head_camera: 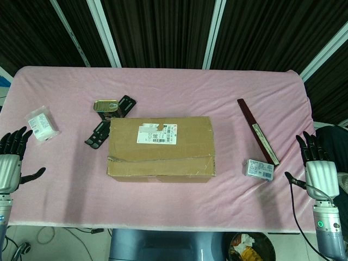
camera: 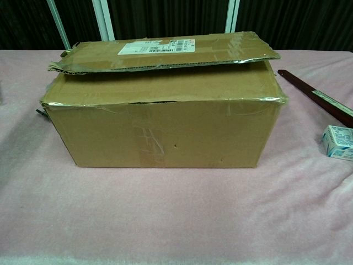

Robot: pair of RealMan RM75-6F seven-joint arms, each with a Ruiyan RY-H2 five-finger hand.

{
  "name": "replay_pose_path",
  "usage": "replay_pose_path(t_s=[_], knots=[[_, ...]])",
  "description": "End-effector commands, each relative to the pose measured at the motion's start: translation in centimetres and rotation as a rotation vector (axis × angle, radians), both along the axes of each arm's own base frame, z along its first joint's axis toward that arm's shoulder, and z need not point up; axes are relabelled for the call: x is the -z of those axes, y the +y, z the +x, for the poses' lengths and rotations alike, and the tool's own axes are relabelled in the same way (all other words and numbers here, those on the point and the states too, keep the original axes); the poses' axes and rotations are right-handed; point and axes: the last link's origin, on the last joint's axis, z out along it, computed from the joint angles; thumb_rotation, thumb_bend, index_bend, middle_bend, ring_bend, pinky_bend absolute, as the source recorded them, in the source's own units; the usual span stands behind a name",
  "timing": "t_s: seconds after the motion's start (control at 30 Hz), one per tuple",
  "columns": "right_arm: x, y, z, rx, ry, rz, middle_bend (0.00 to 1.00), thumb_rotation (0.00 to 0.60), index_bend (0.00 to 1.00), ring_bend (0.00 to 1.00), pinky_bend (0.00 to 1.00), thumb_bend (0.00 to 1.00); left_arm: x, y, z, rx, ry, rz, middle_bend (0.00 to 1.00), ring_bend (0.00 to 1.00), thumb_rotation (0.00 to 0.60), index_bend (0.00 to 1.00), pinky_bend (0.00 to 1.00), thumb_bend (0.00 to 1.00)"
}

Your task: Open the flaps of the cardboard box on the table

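Sitting mid-tabletop, the cardboard box (head_camera: 161,148) has both flaps down, the far one slightly lifted; nothing is opened yet. Left hand (head_camera: 12,163) and right hand (head_camera: 317,168) hover released at the near corners.

lab test bench, pink-clothed table (head_camera: 163,217), dark slatted wall (head_camera: 163,27)

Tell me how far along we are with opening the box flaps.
Barely started. Done: nothing; the cardboard box has its flaps folded down, though the labelled top flap sits slightly lifted in the chest view. In hand: nothing; the left hand and right hand are open at the table edges, apart from the box. Left: lifting every flap.
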Motion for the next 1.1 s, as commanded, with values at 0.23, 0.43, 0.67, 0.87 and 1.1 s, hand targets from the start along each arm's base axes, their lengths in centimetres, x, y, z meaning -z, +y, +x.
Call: replay_pose_path(t_s=[0.23, 0.43, 0.67, 0.87, 1.1], knots=[[0.0, 0.0, 0.0, -0.002, -0.006, 0.001, 0.00, 0.600, 0.00, 0.00, 0.24, 0.16, 0.0, 0.0, 0.0, 0.000, -0.002, 0.000, 0.00, 0.00, 0.600, 0.00, 0.00, 0.10], [0.1, 0.0, -0.1, 0.003, -0.009, 0.006, 0.00, 0.600, 0.00, 0.00, 0.24, 0.17, 0.0, 0.2, 0.6, 0.021, -0.007, 0.002, 0.00, 0.00, 0.600, 0.00, 0.00, 0.12], [0.0, -0.2, -0.4, 0.025, -0.035, 0.006, 0.00, 0.600, 0.00, 0.00, 0.24, 0.17, 0.1, 1.7, 4.6, 0.121, -0.020, -0.012, 0.00, 0.00, 0.600, 0.00, 0.00, 0.19], [-0.1, -0.3, -0.6, 0.041, -0.054, 0.007, 0.00, 0.600, 0.00, 0.00, 0.24, 0.18, 1.0, 3.4, 9.3, 0.214, -0.040, -0.066, 0.00, 0.00, 0.600, 0.00, 0.00, 0.21], [0.0, -0.5, -0.7, 0.051, -0.071, 0.015, 0.00, 0.600, 0.00, 0.00, 0.24, 0.18, 3.7, 4.1, 13.0, 0.268, -0.051, -0.167, 0.00, 0.00, 0.600, 0.00, 0.00, 0.21]])
